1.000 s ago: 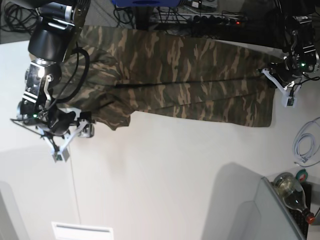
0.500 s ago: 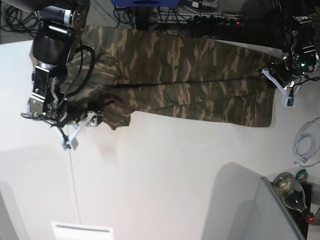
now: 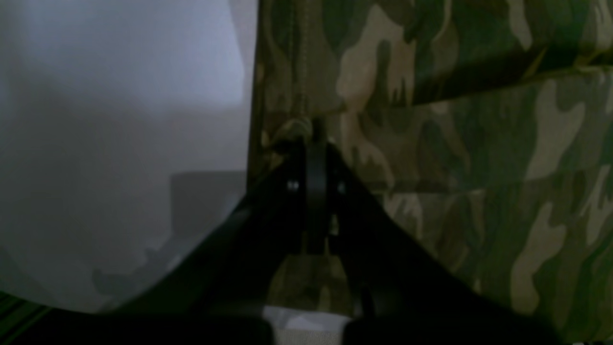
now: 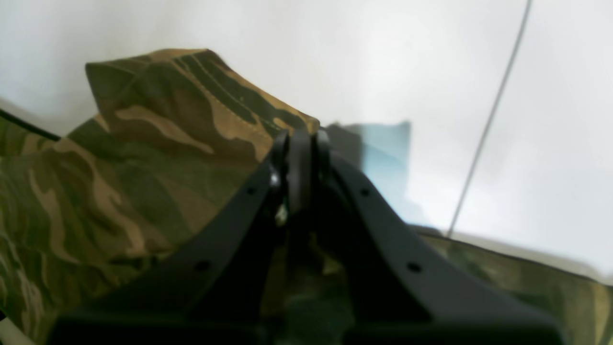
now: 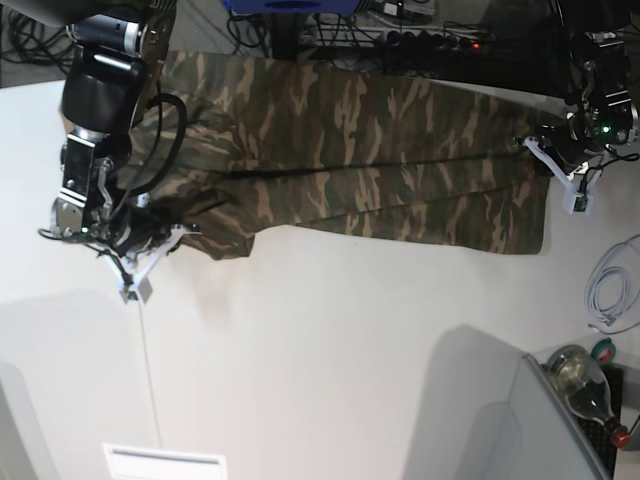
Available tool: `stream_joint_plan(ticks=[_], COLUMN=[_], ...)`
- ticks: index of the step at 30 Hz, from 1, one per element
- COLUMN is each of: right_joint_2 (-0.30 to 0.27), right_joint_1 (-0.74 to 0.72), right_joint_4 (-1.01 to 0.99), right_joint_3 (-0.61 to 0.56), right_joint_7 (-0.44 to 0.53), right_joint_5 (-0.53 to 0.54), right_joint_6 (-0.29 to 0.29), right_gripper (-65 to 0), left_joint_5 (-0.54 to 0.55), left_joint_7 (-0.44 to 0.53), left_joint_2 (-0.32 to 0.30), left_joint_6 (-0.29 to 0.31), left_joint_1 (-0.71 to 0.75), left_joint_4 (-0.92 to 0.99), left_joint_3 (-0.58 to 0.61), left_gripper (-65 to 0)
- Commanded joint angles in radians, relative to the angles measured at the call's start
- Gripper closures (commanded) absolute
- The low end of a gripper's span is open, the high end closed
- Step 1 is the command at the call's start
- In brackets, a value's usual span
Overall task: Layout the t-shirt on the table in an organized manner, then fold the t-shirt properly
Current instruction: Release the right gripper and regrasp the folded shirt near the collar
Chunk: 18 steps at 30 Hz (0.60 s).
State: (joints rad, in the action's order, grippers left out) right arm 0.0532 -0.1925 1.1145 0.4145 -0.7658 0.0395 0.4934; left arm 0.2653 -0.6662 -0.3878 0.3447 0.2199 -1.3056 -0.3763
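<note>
The camouflage t-shirt (image 5: 380,150) lies spread lengthwise along the far part of the white table (image 5: 350,350). In the base view my left gripper (image 5: 577,198) is at the shirt's right end. The left wrist view shows this gripper (image 3: 313,139) shut on the hem of the t-shirt (image 3: 479,167). My right gripper (image 5: 135,286) is at the bunched left end. In the right wrist view this gripper (image 4: 299,136) is shut, with a folded corner of the t-shirt (image 4: 143,182) at its tips. The left end of the shirt is rumpled under the right arm.
Cables and a power strip (image 5: 430,40) run along the far edge. At the right lie a white cable coil (image 5: 610,290) and a bottle (image 5: 585,385), beside a grey box (image 5: 500,420). A white sheet (image 5: 165,462) sits near the front left. A thin seam (image 5: 150,380) crosses the table.
My right gripper stood open beside the shirt's left end; it moved up against the cloth and shut. The bunched corner shifted slightly. The left gripper has not moved.
</note>
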Motion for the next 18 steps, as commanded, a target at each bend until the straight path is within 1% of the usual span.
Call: stream_joint_plan(ticks=[1,4,15,18], right_joint_2=[-0.003,0.0,0.001,0.003], right_joint_1=[-0.022,-0.012,0.0,0.017], right_joint_4=[0.043,0.108,0.247,0.304], right_joint_3=[-0.001,-0.007,-0.01,-0.01], right_joint_7=[0.012,0.007,0.002,-0.031], right_joint_5=[0.009,0.009,0.009,0.009], right_joint_6=[0.003,0.008,0.008,0.008], right_gripper=[-1.8,0.0,0.0,0.0], left_joint_5=[0.002,0.002,0.002,0.002], left_joint_7=[0.012,0.012,0.012,0.012], left_joint_2=[-0.02,-0.02,-0.02,-0.02], left_joint_6=[0.0,0.0,0.0,0.0], left_joint_1=[-0.003,-0.003,-0.004,-0.006], left_joint_4=[-0.013,-0.013,-0.013,-0.013], left_joint_3=[-0.008,-0.008,-0.008,-0.008], left_gripper=[0.0,0.0,0.0,0.0])
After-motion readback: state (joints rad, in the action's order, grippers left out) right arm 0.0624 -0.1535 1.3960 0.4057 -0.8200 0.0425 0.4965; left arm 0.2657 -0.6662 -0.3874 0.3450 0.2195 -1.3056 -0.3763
